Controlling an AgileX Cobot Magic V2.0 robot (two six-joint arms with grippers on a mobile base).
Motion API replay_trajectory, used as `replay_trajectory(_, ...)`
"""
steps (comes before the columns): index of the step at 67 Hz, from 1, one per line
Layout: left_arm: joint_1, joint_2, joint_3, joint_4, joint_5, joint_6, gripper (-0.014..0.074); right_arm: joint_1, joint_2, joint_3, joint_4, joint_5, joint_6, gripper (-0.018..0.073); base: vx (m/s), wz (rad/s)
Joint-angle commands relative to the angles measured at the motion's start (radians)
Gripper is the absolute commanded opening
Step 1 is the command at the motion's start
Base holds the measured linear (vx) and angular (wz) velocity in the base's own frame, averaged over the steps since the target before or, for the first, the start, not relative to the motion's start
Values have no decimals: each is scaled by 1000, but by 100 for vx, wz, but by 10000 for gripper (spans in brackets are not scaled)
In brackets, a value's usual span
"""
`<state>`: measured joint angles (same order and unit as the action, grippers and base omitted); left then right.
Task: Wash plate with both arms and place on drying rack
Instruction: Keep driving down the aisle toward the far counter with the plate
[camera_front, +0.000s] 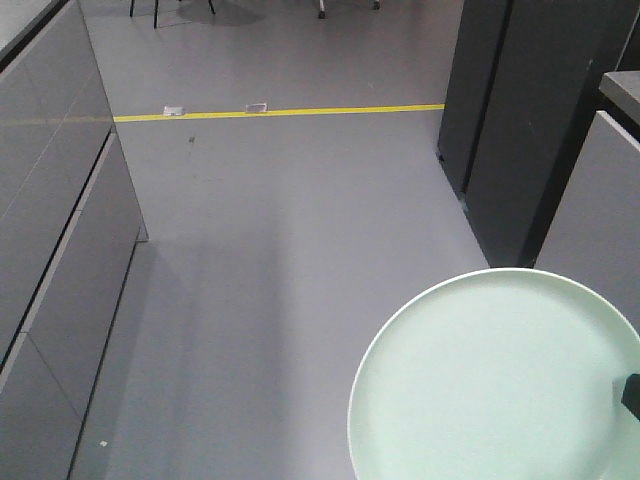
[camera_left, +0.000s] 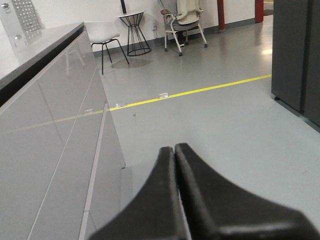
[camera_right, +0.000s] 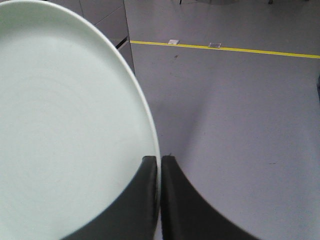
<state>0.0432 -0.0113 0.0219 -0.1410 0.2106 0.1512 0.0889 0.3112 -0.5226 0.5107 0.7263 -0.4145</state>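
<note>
The pale mint-green plate (camera_front: 495, 380) hangs in the air over the grey floor at the lower right of the front view. It fills the left of the right wrist view as the plate (camera_right: 65, 125). My right gripper (camera_right: 159, 161) is shut on the plate's rim, one finger on each face; a black bit of it shows at the plate's right edge (camera_front: 631, 395). My left gripper (camera_left: 174, 148) is shut with nothing between its fingers, beside a grey cabinet front. The drying rack shows at the top left of the left wrist view.
Grey cabinet fronts (camera_front: 60, 260) line the left side, under a dark-edged counter (camera_left: 35, 55). Dark tall cabinets (camera_front: 530, 120) stand at the right. A yellow floor line (camera_front: 280, 112) crosses the aisle. Chairs and a wire side table (camera_left: 134, 32) stand far back.
</note>
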Motion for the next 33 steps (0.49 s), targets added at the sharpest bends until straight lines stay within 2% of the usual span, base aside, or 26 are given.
replay_trajectory(1, 1, -15, -22, -5, -69, -12, -6, -4, 11, -26, 24, -74, -7, -4, 10, -13)
replay_trajectory(33, 1, -15, -22, -5, -69, -12, -6, -4, 11, -26, 24, -74, -7, -4, 10, -17)
